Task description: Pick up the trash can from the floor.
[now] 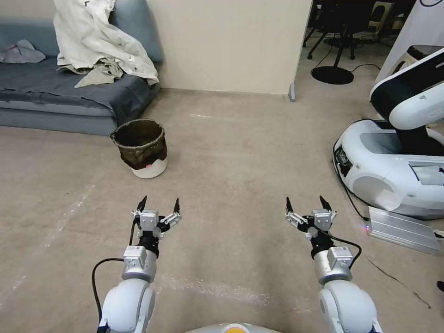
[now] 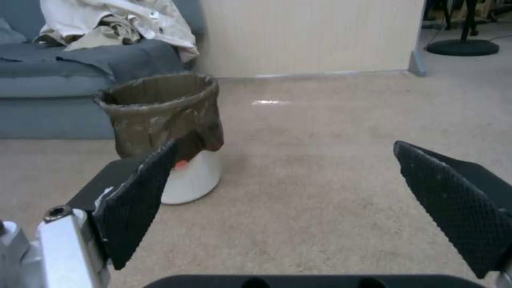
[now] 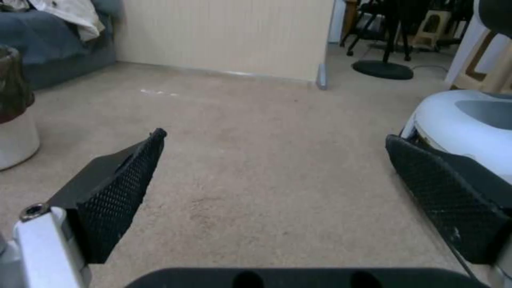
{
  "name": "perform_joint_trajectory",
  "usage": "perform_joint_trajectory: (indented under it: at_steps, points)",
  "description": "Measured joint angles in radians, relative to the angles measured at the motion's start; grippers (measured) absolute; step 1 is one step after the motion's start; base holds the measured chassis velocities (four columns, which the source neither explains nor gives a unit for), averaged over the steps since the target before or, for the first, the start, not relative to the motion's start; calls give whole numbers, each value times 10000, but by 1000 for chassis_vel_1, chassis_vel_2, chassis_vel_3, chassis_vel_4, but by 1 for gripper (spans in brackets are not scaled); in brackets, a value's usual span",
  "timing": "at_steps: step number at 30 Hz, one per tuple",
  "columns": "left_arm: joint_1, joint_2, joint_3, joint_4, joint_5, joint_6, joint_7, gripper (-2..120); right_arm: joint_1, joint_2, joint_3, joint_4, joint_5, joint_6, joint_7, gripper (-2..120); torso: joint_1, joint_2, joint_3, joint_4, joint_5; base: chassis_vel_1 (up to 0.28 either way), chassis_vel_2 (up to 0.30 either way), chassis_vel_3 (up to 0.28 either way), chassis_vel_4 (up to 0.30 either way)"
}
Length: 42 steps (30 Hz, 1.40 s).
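On the floor [image 1: 240,152], close by the sofa [image 1: 69,92], the trash can [image 1: 141,148] stands upright. Ahead of it, apart, the left gripper [image 1: 159,203] is held wide, seemingly readied for approach. The right gripper [image 1: 304,203] is likewise spread, well aside.

A blue-grey sofa [image 1: 60,92] stands against the far left, with a crumpled white garment [image 1: 101,41] heaped over its seat and backrest. A beige partition wall [image 1: 231,46] runs beside it. To the right sits another white-and-black robot [image 1: 397,157], a ribbed silver box [image 1: 402,229] just beside its base.
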<state>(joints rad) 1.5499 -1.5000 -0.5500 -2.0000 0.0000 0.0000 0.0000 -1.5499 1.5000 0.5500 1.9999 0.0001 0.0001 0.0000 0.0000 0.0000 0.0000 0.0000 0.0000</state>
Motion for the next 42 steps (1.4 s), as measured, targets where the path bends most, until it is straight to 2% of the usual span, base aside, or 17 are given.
perform_joint_trajectory:
  at_steps: [17,20,22,24,25,26,29,42]
  points:
    - [0,-17,10,-29,-17,44,-6,100,-15,0,1,41,5,-27,0,100,0,-1,0,1,1,0,0,0,0]
    - [-54,-289,229,-791,-316,697,-83,100,-250,28,-8,762,111,-499,25,100,0,0,0,0,1,0,0,0,0]
    - [-115,-649,514,-1780,-722,1616,-206,100,-589,67,-26,1741,274,-1172,105,100,-1,0,0,-2,2,0,0,0,0]
    - [-122,-695,547,-1901,-769,1723,-221,100,-628,72,-29,1860,294,-1252,116,100,-1,0,0,-1,2,0,0,0,0]
    - [-163,-929,735,-2519,-1024,2284,-299,100,-852,100,-41,2515,398,-1701,169,100,-1,0,0,-1,2,0,0,0,0]
    - [-158,-1014,780,-2851,-1153,2549,-363,100,-934,61,-51,2759,492,-1760,167,100,-1,0,-1,-7,-3,0,0,0,0]
    - [-76,-976,645,-2987,-1202,2702,-492,100,-967,-43,-44,2760,604,-1638,151,100,0,0,-1,2,4,0,0,0,0]
    - [334,-359,138,-3040,-1166,2717,-688,100,-1076,-558,178,2425,1231,-567,235,100,0,0,-1,0,0,0,0,0,0]
